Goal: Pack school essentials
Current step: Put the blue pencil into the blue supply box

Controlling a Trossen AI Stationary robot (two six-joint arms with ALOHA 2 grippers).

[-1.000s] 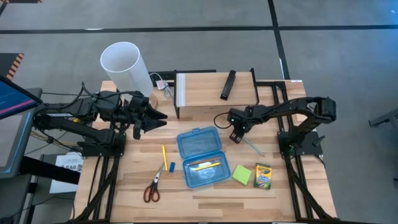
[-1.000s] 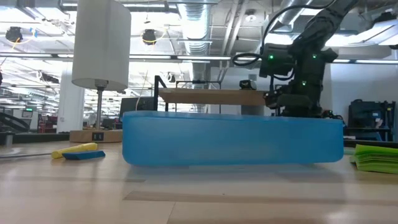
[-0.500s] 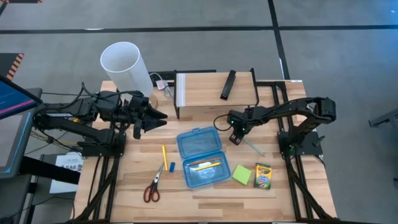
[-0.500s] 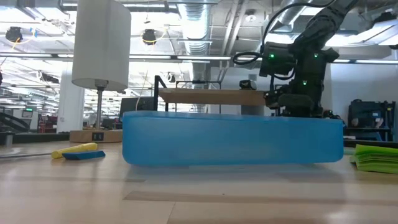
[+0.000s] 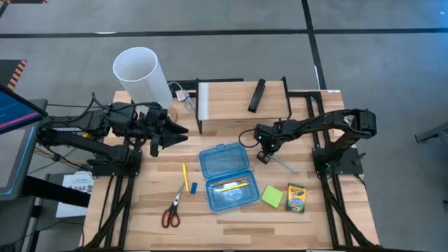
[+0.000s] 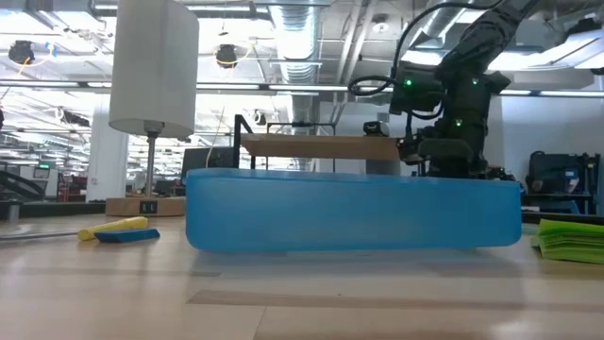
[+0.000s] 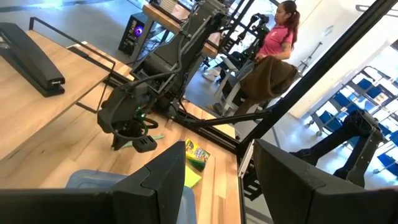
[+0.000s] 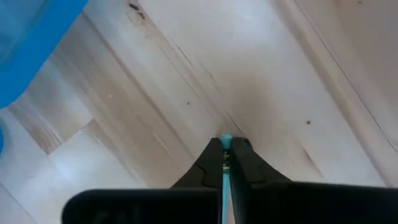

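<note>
1. Red-handled scissors are seen at the near left of the table, with the yellow-green crayon box and green sticky-note pad at the near right.
2. The small stationery set, an open blue case, is placed at the table's middle; yellow and orange pencils are laid inside it.
3. A yellow pencil and the tiny blue eraser are found just left of the case.
4. The pale green pen is laid on the wood right of the case; its far end is pinched between the closed fingers of the right gripper, as is shown in the right wrist view.
5. The left gripper is held above the table's left side, its jaws parted and holding nothing.
6. The slim black bar is set on the raised shelf at the far side.
7. The tall white cylinder is stood at the far left.
</note>
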